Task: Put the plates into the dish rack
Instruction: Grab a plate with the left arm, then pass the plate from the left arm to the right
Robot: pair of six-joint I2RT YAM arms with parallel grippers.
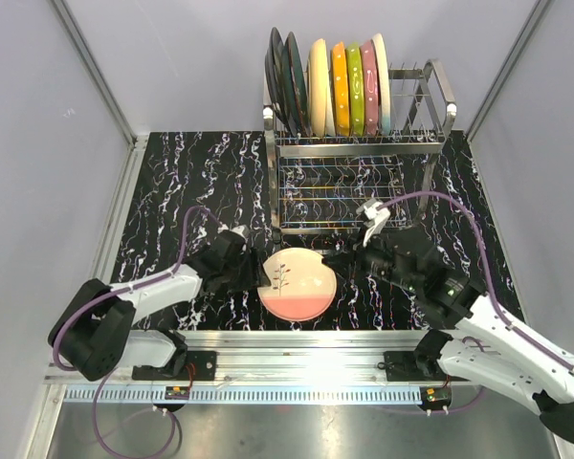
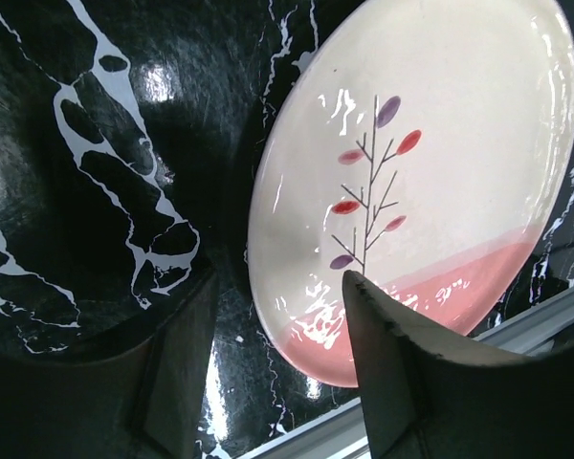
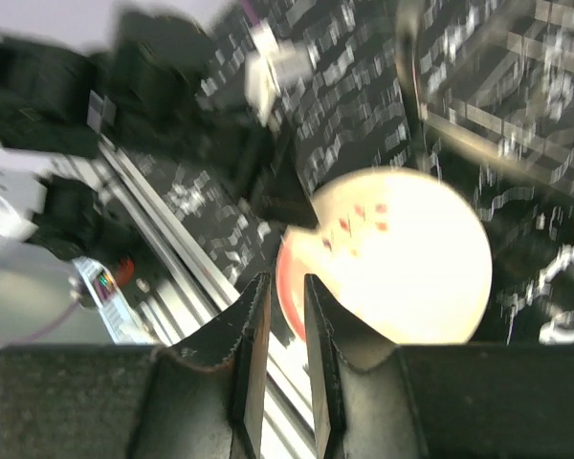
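Sprig plate (image 1: 298,283): flat on tabletop (image 1: 191,182), in front of dish rack (image 1: 354,145); other plates (image 1: 330,86) upright in the rack's top tier; your left gripper (image 1: 257,269): jaws wide, astride its rim; your right gripper (image 3: 285,279): jaws narrow, high above the tabletop, and they grip nothing.

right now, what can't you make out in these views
Right wrist view: motion blur.
Top view: racked plates overlap, hiding each other's faces in the dish rack.
Left wrist view: the left gripper has one finger covering the plate's pink edge.
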